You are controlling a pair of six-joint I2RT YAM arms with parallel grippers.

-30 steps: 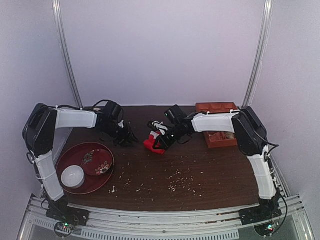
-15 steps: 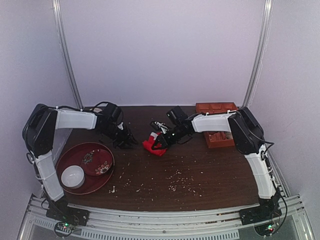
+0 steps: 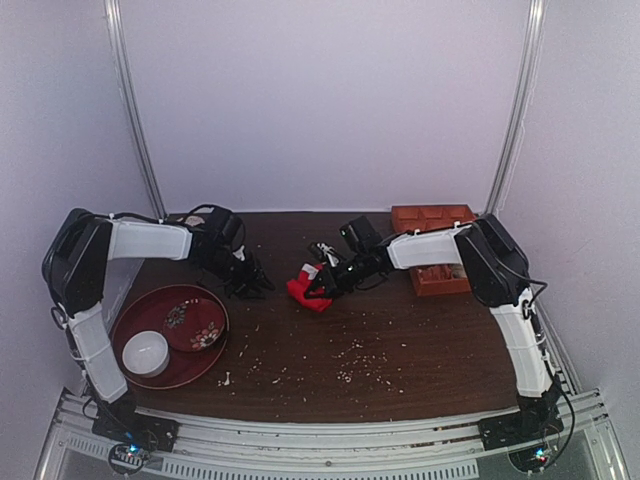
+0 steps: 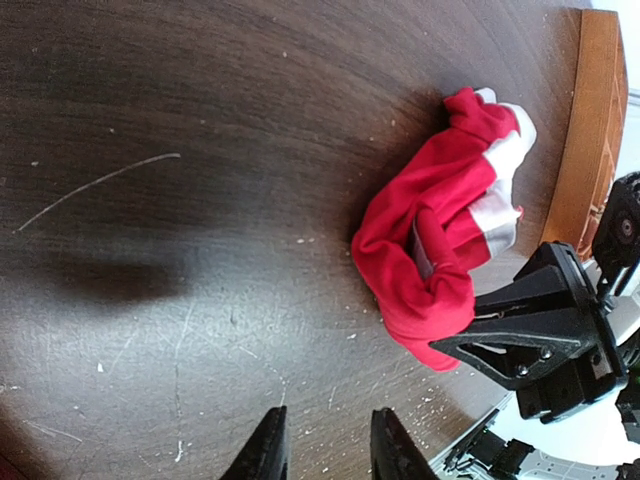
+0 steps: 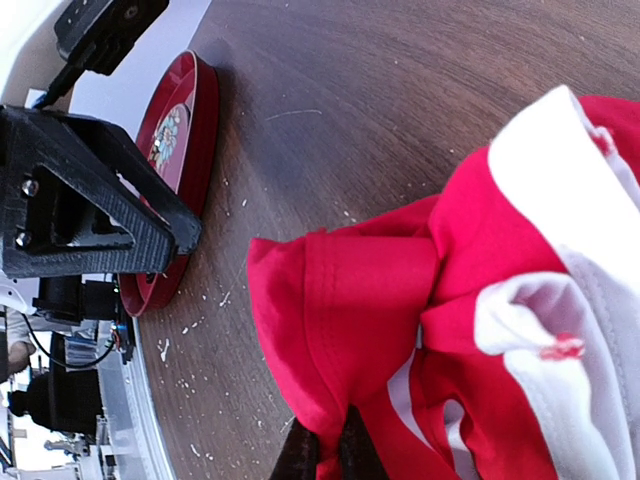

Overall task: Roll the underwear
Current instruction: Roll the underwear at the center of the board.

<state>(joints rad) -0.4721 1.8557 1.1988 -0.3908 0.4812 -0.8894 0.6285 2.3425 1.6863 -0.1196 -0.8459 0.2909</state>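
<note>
The red underwear [image 3: 305, 287] with white trim lies bunched near the middle of the dark table. It also shows in the left wrist view [image 4: 440, 240] and fills the right wrist view [image 5: 440, 330]. My right gripper [image 5: 328, 452] is shut on a red fold of it at its near edge, and sits at its right side in the top view [image 3: 325, 280]. My left gripper [image 4: 325, 445] is open and empty, low over bare table to the left of the underwear, apart from it; it also shows in the top view [image 3: 250, 283].
A round red tray [image 3: 130, 318] with a white bowl [image 3: 146, 352] and a patterned dish [image 3: 192, 325] sits at the front left. A brown compartment box [image 3: 437, 215] stands at the back right. Pale crumbs are scattered across the table.
My right gripper holds the underwear, which has barely changed in place or shape. My left gripper has shifted a little toward the front.
</note>
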